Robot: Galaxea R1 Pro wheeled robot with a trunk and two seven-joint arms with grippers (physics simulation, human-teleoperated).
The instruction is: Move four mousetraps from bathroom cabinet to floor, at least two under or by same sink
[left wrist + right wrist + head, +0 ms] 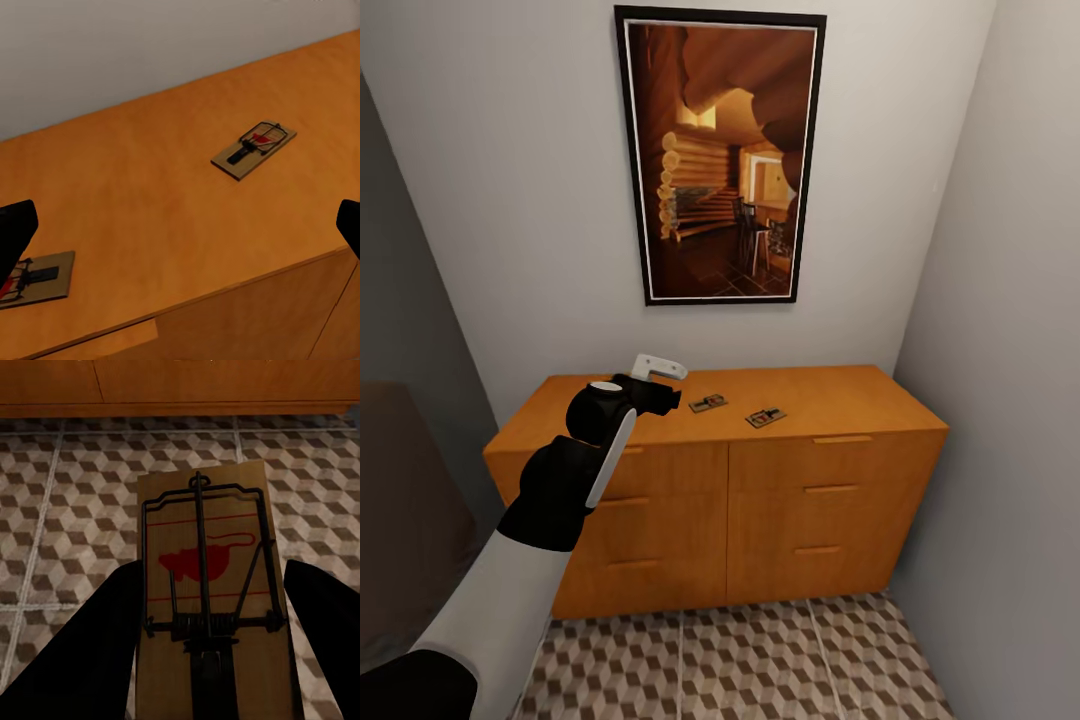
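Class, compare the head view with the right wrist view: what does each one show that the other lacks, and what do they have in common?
Head view alone: a framed picture on the wall, the cabinet top with two mousetraps lying apart on it, and the left hand raised over that top.

Right wrist view alone: a third mousetrap seen close, between the right hand fingers, above the tiles.

Both: the cube-patterned floor and the orange-brown cabinet front.

Matt orange wooden cabinet (800, 480), mousetrap (210, 607) seemingly wood, dark wire
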